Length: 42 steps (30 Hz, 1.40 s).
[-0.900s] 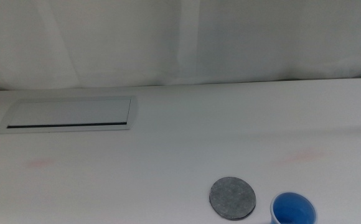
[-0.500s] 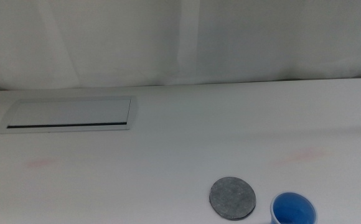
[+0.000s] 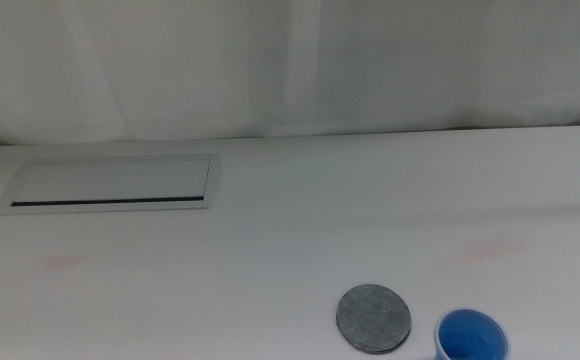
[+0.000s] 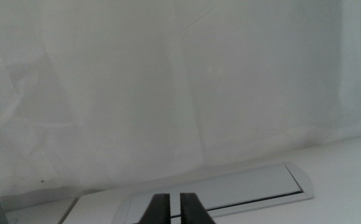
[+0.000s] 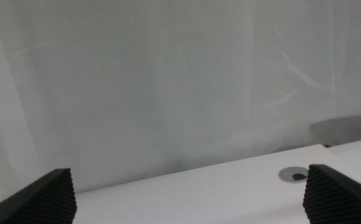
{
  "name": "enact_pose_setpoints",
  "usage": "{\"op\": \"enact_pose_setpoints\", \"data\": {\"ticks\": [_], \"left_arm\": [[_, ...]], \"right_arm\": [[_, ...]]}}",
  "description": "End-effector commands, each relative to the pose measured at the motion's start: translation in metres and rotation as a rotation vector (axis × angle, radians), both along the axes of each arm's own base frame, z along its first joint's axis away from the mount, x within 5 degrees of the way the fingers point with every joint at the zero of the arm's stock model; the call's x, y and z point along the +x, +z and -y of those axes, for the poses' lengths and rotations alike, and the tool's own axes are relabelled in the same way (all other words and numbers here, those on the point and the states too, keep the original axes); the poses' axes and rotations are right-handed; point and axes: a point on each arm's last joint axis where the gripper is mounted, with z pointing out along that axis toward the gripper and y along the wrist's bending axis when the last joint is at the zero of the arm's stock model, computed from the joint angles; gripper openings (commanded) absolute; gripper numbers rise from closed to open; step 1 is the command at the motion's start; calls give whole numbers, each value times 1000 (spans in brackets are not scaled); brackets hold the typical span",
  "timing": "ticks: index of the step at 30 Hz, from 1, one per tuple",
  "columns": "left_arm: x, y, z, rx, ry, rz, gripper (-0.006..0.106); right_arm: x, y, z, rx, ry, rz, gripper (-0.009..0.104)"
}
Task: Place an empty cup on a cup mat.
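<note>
A white table (image 3: 290, 220) filled your overhead view, with a white curtain (image 3: 290, 60) hanging behind it. The blue cup (image 3: 469, 337) stood upright near the front edge of the table, on the right side, its open mouth facing up and its base cut off by the picture's edge. The grey round cup mat (image 3: 373, 318) lay flat just to the cup's left, near it but not touching. A long white hatch (image 3: 110, 184) sat flush in the table at the far left.

Neither of your arms appeared overhead. Your left gripper (image 4: 173, 210) pointed toward the hatch (image 4: 230, 190), its jaws nearly together and holding nothing. Your right gripper (image 5: 190, 196) had its jaws spread wide apart, empty, facing the curtain and a small round port (image 5: 294, 175) in the tabletop.
</note>
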Motion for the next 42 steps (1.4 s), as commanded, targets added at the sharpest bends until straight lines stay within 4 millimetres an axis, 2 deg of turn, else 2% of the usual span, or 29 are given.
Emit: {"op": "enact_pose_setpoints", "data": {"ticks": [1,5,10,15,23,29,33,38,42], "left_arm": [[-1,-10,0,-8,1,7,-3],[-1,-10,0,-8,1,7,-3],[-1,-10,0,-8,1,7,-3],[-1,-10,0,-8,1,7,-3],[-1,-10,0,-8,1,7,-3],[-1,-9,0,-9,0,24,-3],[-1,-9,0,-9,0,24,-3],[-1,-9,0,-9,0,24,-3],[-1,-9,0,-9,0,24,-3]], "right_arm": [[-1,-9,0,29,-2,4,103],[-4,5,0,67,4,38,103],[-12,39,0,90,16,94,103],[-21,78,-2,41,25,-47,103],[-15,145,-2,2,22,-198,103],[9,190,-4,-37,45,-328,103],[35,209,-8,-78,88,-463,103],[75,214,-19,-86,211,-682,103],[104,204,-34,-79,318,-856,103]]}}
